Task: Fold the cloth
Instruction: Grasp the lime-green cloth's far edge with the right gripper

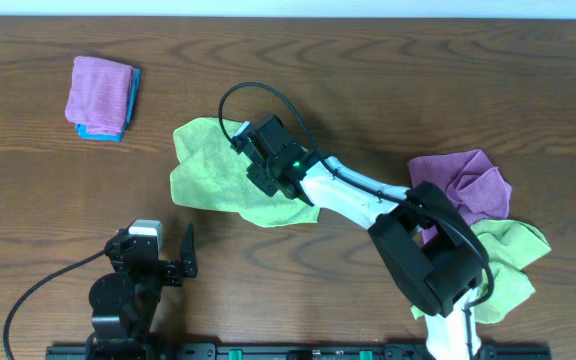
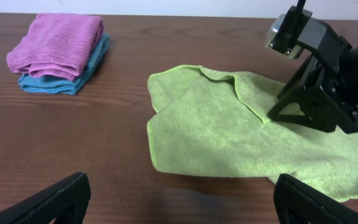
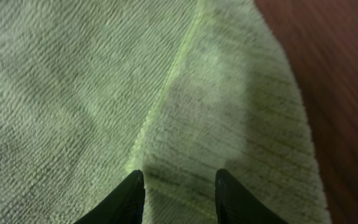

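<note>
A light green cloth (image 1: 208,172) lies spread in the middle of the wooden table, with one flap folded over along its far right side; it also shows in the left wrist view (image 2: 216,130). My right gripper (image 1: 255,172) is down on the cloth at that flap. In the right wrist view its fingers (image 3: 179,186) are apart, with the cloth (image 3: 92,93) and the flap's edge beneath them. My left gripper (image 1: 156,250) is open and empty near the front edge, short of the cloth (image 2: 179,199).
A folded pink cloth on a folded blue one (image 1: 103,95) sits at the far left (image 2: 58,50). A crumpled purple cloth (image 1: 463,180) and a crumpled green cloth (image 1: 508,260) lie at the right beside the right arm's base.
</note>
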